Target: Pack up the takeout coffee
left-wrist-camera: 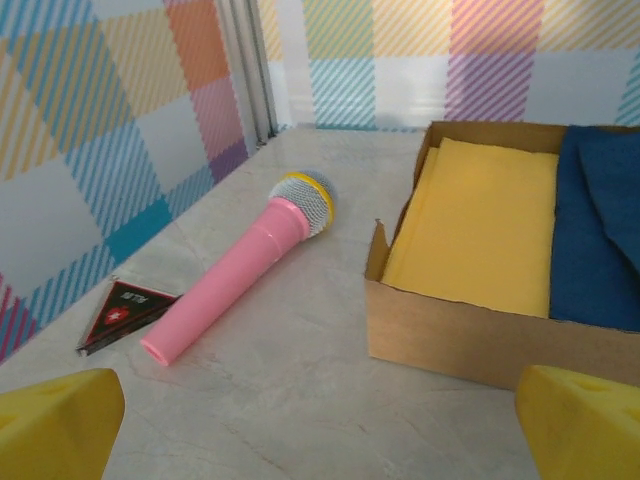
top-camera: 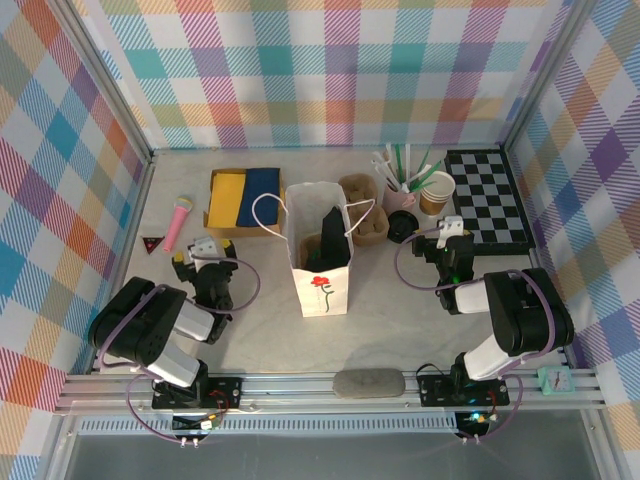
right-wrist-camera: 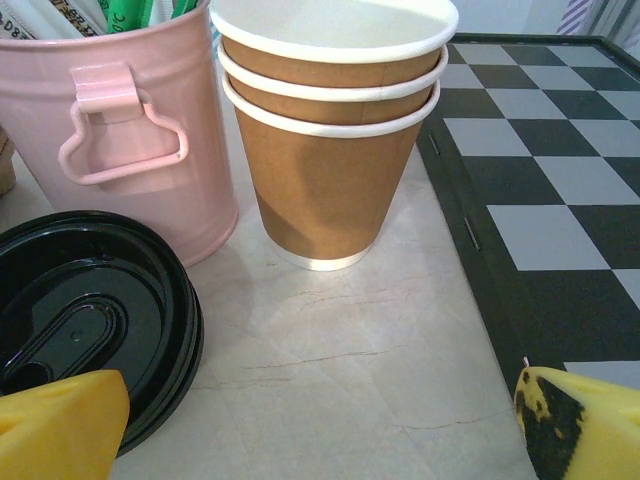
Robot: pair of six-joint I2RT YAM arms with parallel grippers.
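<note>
Tabletop: kraft cups, black lids just ahead of right gripper.

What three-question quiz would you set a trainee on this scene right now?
1. True or false: the black lids lie on the table, off the kraft cups.
2. What lies ahead of the left claw? A: pink microphone. B: spoon. C: sponge.
3. How many kraft cups are nested in the stack?
Key: 1 true; 2 A; 3 three.
</note>
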